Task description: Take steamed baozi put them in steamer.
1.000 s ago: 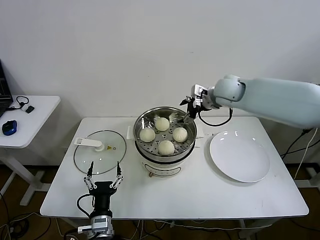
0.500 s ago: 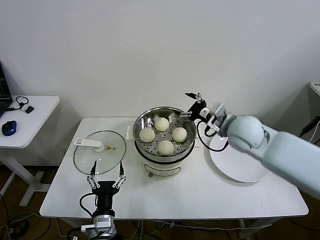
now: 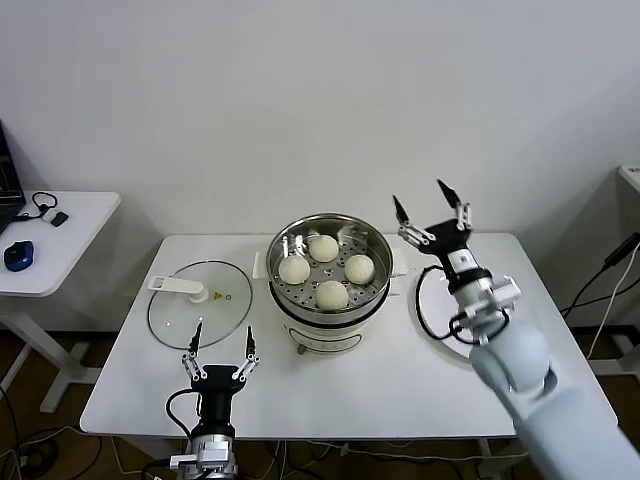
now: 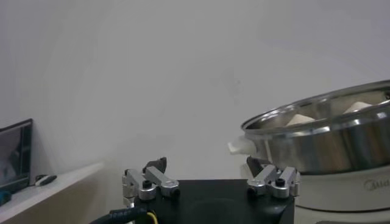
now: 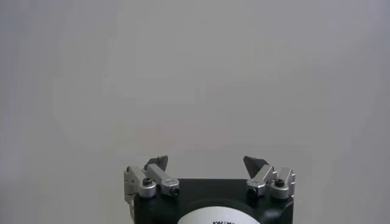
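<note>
Several cream-white baozi (image 3: 322, 247) lie in the shiny steel steamer (image 3: 281, 283) on its cream cooker base at the table's middle. The steamer's rim also shows in the left wrist view (image 4: 323, 143). My right gripper (image 3: 432, 210) is open and empty, raised to the right of the steamer with its fingers pointing up at the wall. In the right wrist view my right gripper (image 5: 206, 163) shows only the bare wall. My left gripper (image 3: 222, 338) is open and empty near the table's front edge, left of the steamer. It shows open in the left wrist view (image 4: 207, 164).
A flat glass lid (image 3: 200, 303) with a white handle lies on the table left of the steamer. A round white plate (image 3: 530, 300) lies to the right, partly behind my right arm. A small side table (image 3: 60, 240) stands at far left.
My right arm has drawn back from the steamer's far right rim, swung to the right over the plate and turned its open gripper upward. My left gripper has barely moved.
</note>
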{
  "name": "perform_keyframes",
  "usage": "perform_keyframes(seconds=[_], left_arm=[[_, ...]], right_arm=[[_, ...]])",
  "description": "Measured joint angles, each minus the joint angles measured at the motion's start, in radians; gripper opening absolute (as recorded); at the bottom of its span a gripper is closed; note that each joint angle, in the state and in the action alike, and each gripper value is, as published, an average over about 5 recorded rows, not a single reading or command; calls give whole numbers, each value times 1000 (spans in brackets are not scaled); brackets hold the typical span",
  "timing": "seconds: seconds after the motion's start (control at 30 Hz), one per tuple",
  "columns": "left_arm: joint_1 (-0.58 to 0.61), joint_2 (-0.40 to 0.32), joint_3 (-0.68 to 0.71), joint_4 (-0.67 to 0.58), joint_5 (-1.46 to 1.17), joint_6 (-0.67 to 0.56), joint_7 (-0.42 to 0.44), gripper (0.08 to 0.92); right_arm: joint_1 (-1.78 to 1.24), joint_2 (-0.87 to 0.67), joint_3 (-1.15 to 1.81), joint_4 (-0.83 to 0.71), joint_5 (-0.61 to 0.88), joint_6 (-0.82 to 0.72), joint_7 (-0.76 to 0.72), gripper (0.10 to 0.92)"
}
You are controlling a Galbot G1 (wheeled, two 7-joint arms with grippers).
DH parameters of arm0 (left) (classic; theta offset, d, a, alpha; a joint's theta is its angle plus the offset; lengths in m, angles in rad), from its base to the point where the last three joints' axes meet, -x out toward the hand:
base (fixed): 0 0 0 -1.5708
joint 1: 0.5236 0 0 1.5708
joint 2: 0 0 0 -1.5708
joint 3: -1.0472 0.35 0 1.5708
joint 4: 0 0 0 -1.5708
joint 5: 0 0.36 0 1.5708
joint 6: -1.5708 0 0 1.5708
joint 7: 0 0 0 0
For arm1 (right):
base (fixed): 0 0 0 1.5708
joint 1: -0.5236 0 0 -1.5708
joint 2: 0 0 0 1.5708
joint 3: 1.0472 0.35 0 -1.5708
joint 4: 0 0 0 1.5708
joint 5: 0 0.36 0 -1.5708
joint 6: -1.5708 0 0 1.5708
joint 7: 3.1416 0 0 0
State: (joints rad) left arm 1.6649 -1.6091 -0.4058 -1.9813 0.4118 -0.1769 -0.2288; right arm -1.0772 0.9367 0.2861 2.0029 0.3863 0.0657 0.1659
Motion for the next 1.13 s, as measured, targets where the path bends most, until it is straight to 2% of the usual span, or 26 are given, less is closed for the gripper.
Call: perform_keyframes(seconds=[0.27,0.47,1.13], left_arm=[[7,0,5,2,2,-21,2,823],[12,1,8,-4,1,-30,2,823],[24,0,11,-28,-6,-46,7,823]], right_arm=[[-348,258,160,15,-145,172,0,823],[-483,371,193,12,-207,272,16,823],[-572,503,176,13,-305,387,45,823]])
